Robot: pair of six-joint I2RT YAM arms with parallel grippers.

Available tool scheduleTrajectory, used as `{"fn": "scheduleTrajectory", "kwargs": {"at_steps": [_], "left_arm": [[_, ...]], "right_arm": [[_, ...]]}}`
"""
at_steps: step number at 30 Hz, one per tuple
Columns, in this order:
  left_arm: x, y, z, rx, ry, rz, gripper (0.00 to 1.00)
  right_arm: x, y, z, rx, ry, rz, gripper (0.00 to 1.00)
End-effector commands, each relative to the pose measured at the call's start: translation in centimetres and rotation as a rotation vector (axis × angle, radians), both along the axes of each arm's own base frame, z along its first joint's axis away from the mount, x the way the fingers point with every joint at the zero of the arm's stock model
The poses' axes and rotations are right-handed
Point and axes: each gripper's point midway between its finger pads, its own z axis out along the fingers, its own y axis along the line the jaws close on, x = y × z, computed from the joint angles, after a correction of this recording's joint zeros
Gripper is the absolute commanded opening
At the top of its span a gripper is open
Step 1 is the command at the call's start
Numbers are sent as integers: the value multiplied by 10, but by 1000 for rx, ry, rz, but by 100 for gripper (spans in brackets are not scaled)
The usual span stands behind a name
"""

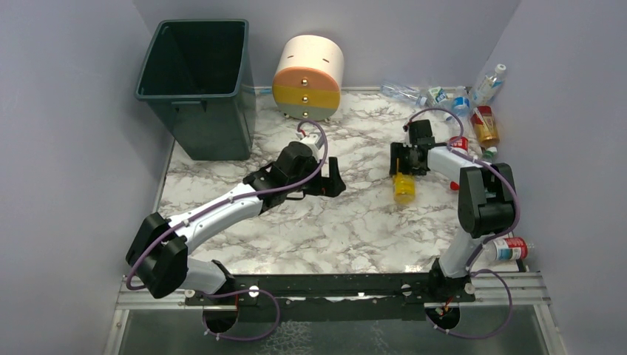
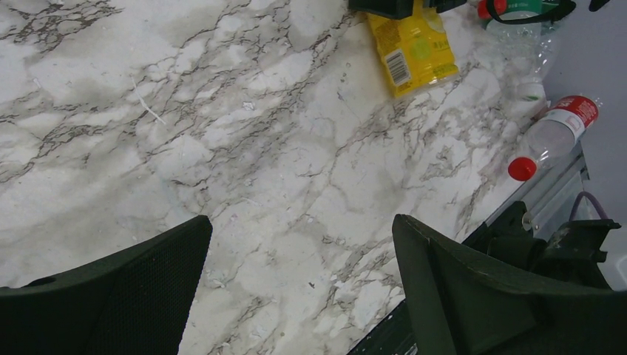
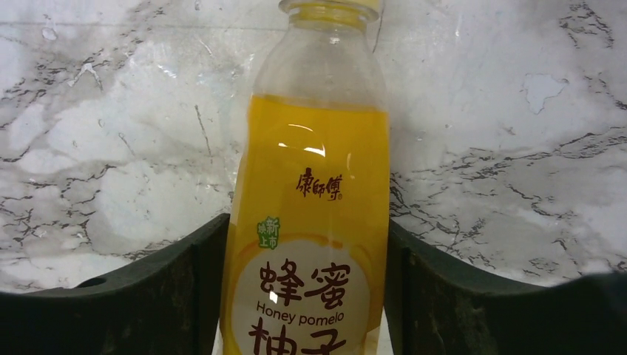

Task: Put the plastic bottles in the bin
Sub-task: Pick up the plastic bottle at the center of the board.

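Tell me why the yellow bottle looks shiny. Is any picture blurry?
Right wrist view: glare makes white spots on the yellow plastic juice bottle, print readable. Left wrist view: the white marble table top is crisp. Top external view: soft shadows, dark inside the dark green plastic bin.

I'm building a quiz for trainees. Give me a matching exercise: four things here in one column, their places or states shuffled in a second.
1 bin
2 drawer unit
3 yellow bottle
4 left pincer

A open, over bare marble
B between the right pincer's fingers
C far left corner
D at the back, middle

Pairs: 1-C, 2-D, 3-B, 4-A
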Motion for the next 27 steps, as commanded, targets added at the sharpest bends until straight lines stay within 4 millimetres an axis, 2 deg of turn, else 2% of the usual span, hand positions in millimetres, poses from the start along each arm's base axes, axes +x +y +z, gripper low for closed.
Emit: {"fn": "scheduleTrajectory", "kwargs": {"at_steps": [1,6,10,21,27], "left_arm": [[-10,-17,4,-55,-2,-41,99],[-26,-34,-3,-121,13,-86,99],[-31,-43,-2,-179,19,-118,99],[-25,-53,3,-203,9,-130,99],[-24,-56,10,-218,4,-130,99]], "right_arm": [[4,7,7,48,-12,-15,65],[4,18,22,100,-53,8,58],[1,34,55,149,-138,47,58],[-18,83,134,339,-288,163,58],[-37,113,159,411,-328,229,58]]}}
